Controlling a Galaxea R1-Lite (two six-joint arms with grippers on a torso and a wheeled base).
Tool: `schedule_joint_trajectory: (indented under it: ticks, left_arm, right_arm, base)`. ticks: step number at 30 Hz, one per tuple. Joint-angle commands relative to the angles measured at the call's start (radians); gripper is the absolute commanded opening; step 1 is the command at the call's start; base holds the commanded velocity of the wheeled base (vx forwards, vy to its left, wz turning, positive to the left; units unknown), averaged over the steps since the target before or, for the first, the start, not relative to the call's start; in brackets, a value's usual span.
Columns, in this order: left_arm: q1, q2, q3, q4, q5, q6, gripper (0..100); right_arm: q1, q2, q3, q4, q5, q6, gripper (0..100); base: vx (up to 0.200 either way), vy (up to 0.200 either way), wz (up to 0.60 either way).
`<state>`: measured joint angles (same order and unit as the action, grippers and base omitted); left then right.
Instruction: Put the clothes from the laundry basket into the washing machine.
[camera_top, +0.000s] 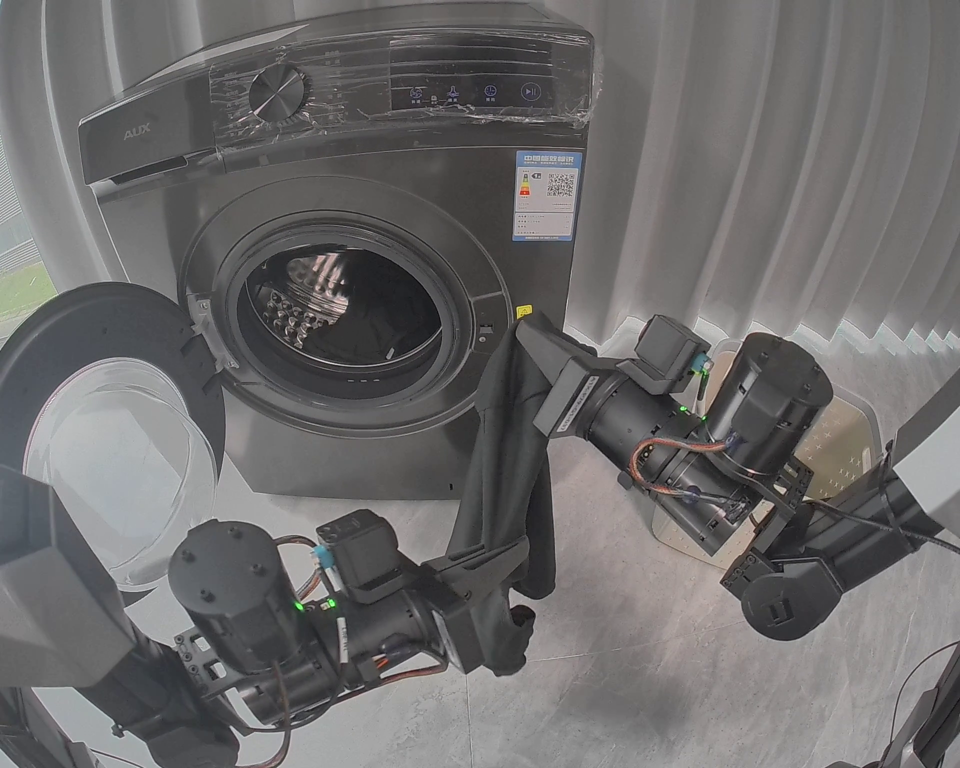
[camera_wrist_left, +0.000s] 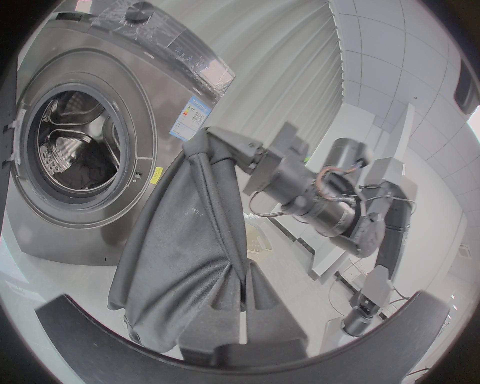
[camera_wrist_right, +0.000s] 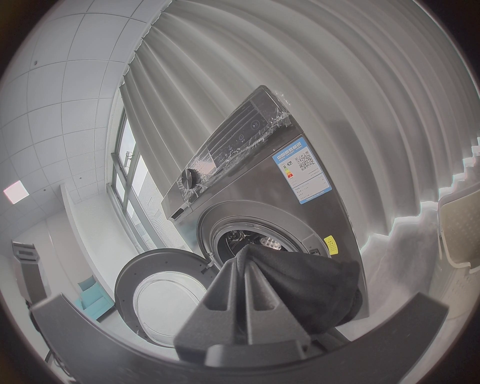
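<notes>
Hanging dark garment (camera_top: 500, 470) stretched between right hand (camera_top: 522, 332) (above) and left hand (camera_top: 508, 562), both clamped on it.

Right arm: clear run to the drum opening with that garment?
Probably yes. The door is swung wide, and nothing sits between the right gripper and the drum opening. One catch: the left gripper holds the lower end of the dark garment, which may tether it.
</notes>
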<state>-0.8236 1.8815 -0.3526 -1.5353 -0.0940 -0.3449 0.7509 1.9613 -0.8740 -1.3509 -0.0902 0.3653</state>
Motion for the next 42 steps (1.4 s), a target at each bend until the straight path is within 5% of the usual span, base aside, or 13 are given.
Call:
schedule_joint_trajectory:
  ticks: [1,10,11,21,28,37,42]
  left_arm:
    - [-0.042,-0.15,0.075,-0.008,-0.006,0.0,0]
    - [-0.045,-0.216,0.099,-0.009,-0.007,0.0,0]
    - [-0.045,-0.216,0.098,-0.009,-0.001,0.001,0]
    - [-0.032,-0.22,0.07,-0.005,0.016,0.001,0]
    - [-0.014,-0.191,-0.019,0.046,0.18,0.06,0]
    - [0.011,-0.2,-0.121,0.139,0.335,0.064,0]
    - [0.023,-0.205,-0.129,0.15,0.355,0.076,0]
  right_arm:
    - [-0.016,0.038,0.004,-0.008,0.004,-0.002,0]
    - [-0.015,0.061,0.004,-0.047,0.037,-0.005,0]
    - [-0.01,0.061,0.006,-0.047,0.033,-0.005,100]
    - [-0.054,0.071,0.115,-0.065,0.027,-0.013,100]
    - [-0.073,0.065,0.198,-0.094,0.026,-0.043,100]
    - [-0.096,0.034,0.26,-0.12,0.026,-0.075,100]
    - [-0.104,0.024,0.271,-0.12,0.026,-0.077,100]
  base:
    - [0.0,0.0,0.0]
    - [0.0,0.0,0.0]
    - [0.0,0.0,0.0]
    - [0.0,0.0,0.0]
    - [0.0,0.0,0.0]
    - [0.0,0.0,0.0]
    - [0.0,0.0,0.0]
